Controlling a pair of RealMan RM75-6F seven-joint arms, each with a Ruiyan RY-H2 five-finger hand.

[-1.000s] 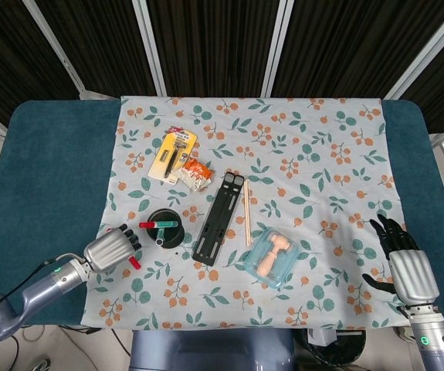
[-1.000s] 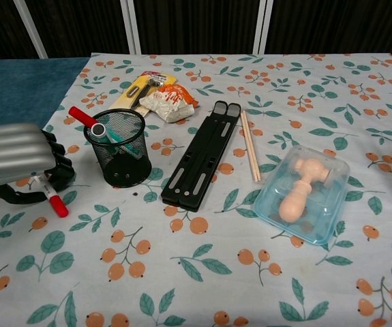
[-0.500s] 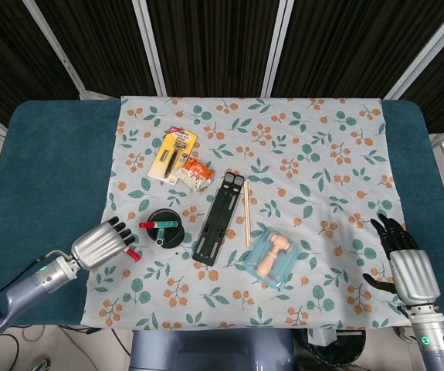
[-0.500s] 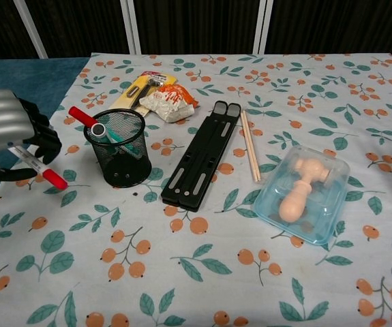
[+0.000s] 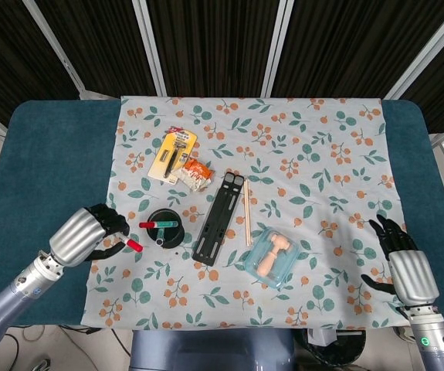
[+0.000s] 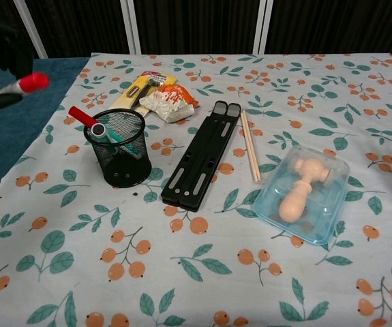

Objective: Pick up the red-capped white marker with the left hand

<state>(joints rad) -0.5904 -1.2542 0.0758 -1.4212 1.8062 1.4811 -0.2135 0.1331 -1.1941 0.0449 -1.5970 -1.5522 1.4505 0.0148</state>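
My left hand (image 5: 83,235) is raised above the table's left side and grips the red-capped white marker (image 5: 131,244), whose red cap sticks out toward the mesh cup. In the chest view the marker (image 6: 22,84) shows at the top left with its cap pointing right, held by the dark fingers (image 6: 10,54) of that hand. My right hand (image 5: 405,264) hovers at the table's front right edge, fingers apart, holding nothing.
A black mesh pen cup (image 5: 164,228) with a red and a teal pen stands just right of the left hand. Beyond it lie a black folding stand (image 5: 220,220), wooden chopsticks (image 5: 246,211), a clear box with a wooden toy (image 5: 272,256), a snack packet (image 5: 194,175) and a razor pack (image 5: 173,154).
The left hand has lifted the marker off the cloth and risen, drawing back to the left; in the chest view it climbed to the top left corner. The right hand stayed still.
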